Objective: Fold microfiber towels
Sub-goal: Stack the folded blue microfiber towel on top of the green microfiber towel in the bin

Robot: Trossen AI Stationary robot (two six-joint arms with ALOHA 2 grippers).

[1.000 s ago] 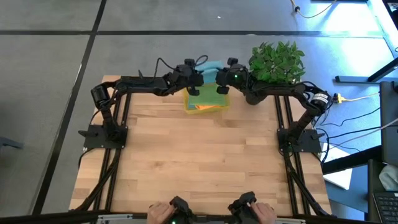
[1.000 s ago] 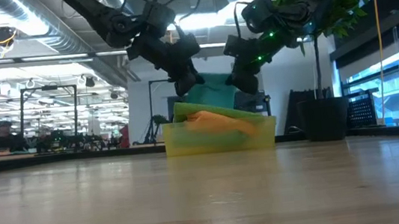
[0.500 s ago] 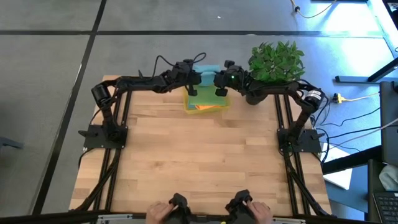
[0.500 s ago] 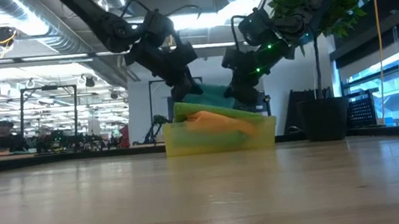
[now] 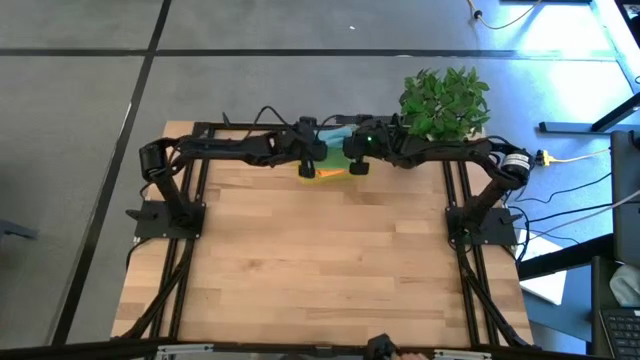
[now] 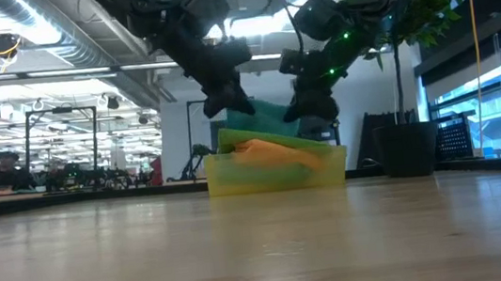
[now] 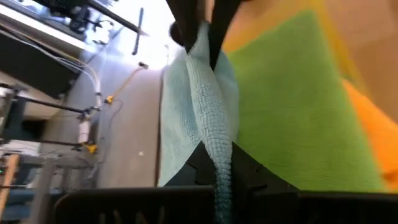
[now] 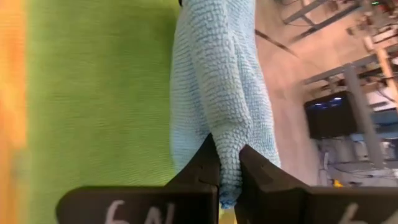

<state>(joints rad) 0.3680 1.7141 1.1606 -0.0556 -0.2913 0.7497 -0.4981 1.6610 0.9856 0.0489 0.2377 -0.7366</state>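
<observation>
Teal-blue towel hangs above the pile in the yellow bin at the bench's 12 o'clock edge. Left pincer and right pincer each clench an edge. Soft, light, limp cloth; corners look the best hold.

A translucent yellow bin sits on the wooden tabletop directly beneath both sets of jaws. A leafy green potted plant stands just beside the right-hand jaws, on the tabletop near its far edge. Grey floor surrounds everything.
</observation>
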